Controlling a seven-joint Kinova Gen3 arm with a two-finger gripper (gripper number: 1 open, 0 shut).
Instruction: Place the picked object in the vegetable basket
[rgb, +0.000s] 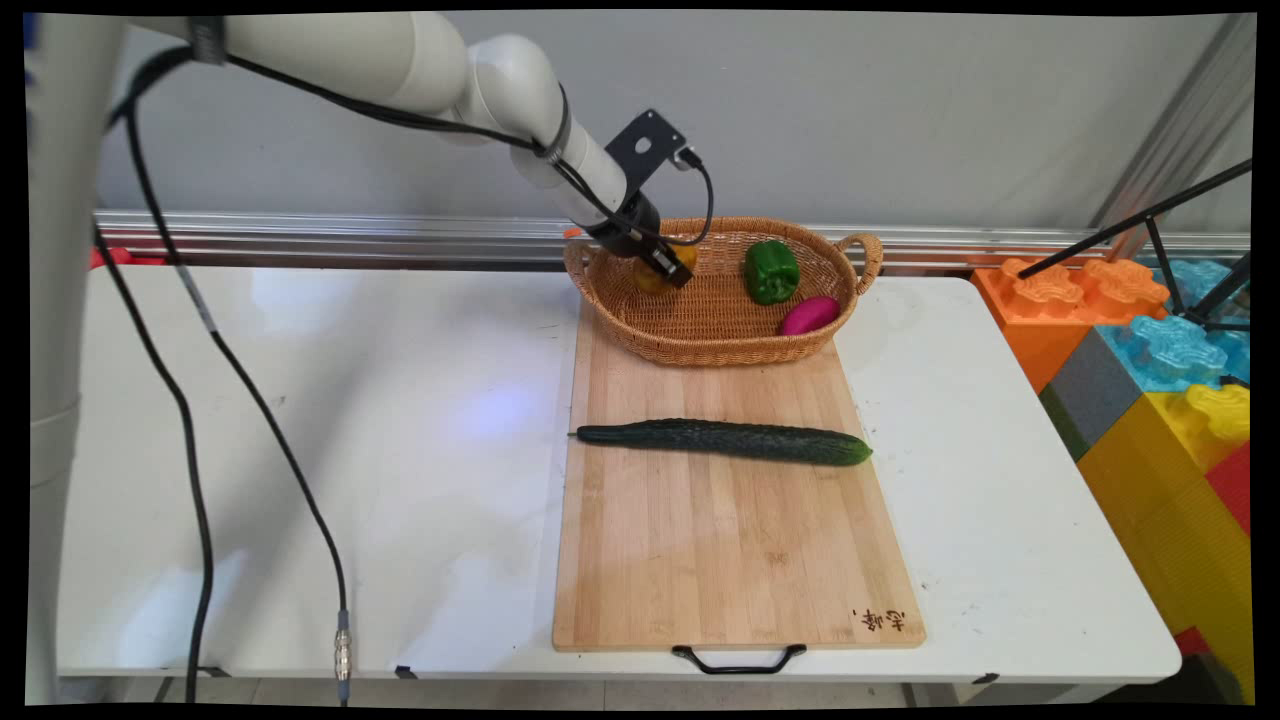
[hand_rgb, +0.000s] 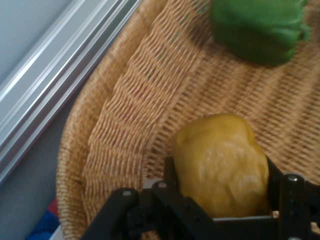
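I have the gripper (rgb: 668, 268) down inside the wicker basket (rgb: 600, 290), at its left end. In the hand view the two fingers stand on either side of a yellow pepper (hand_rgb: 222, 167), closed against its flanks, so I record the gripper as holding the pepper. In the main view only slivers of the pepper show beside the black fingers.

The basket sits at the far edge of the wooden cutting board (rgb: 730, 540), partly over the table's far edge by the metal rail. Also in the basket: a green pepper (rgb: 771, 271) near the middle, and a magenta vegetable (rgb: 810, 315) against the near-right wall. Both are apart from the held pepper. A cucumber (rgb: 725, 441) lies crosswise on the board, well apart from the basket, towards the board's middle.

Judgement on handling: the pepper is lobed and glossy, so I would keep the grip at its widest part. Whether it is clear of the basket floor I cannot tell. The left wall of the basket rises close beside the fingers; any motion should be straight up until the pepper is above the rim, as a sideways pull could drag the light basket along the board. The hanging cables (rgb: 190, 440) are well clear, towards the table's left edge.
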